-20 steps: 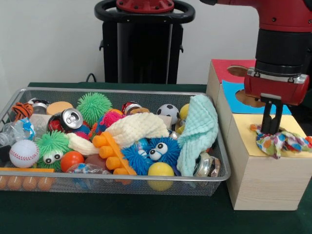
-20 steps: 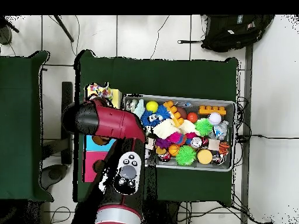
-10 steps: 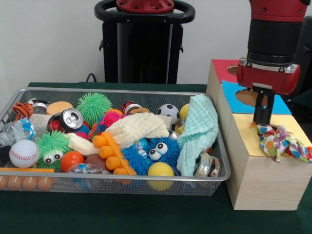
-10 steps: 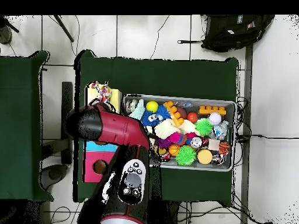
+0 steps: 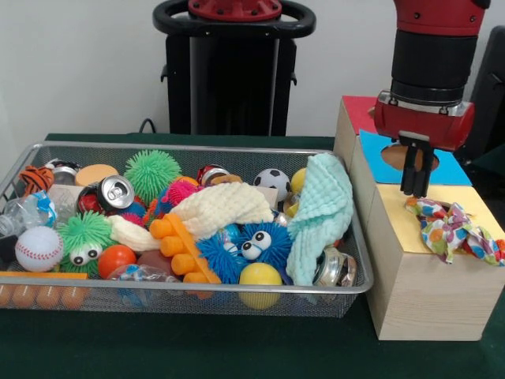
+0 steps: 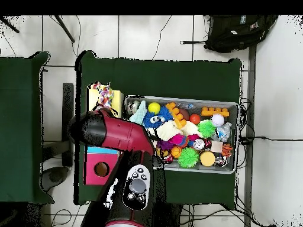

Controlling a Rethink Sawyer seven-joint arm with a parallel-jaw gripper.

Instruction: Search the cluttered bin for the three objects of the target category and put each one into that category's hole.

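The fingers [image 5: 416, 187] are hanging narrow and empty above the cloth [image 5: 454, 228]; next, the mint cloth [image 5: 322, 207] at the bin's [image 5: 197, 294] right edge is needing a central pinch.

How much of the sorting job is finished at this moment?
One colourful cloth lies on the box's yellow top, not visibly down the hole. The gripper hangs above it, holding nothing. A mint cloth and a cream cloth remain in the bin.
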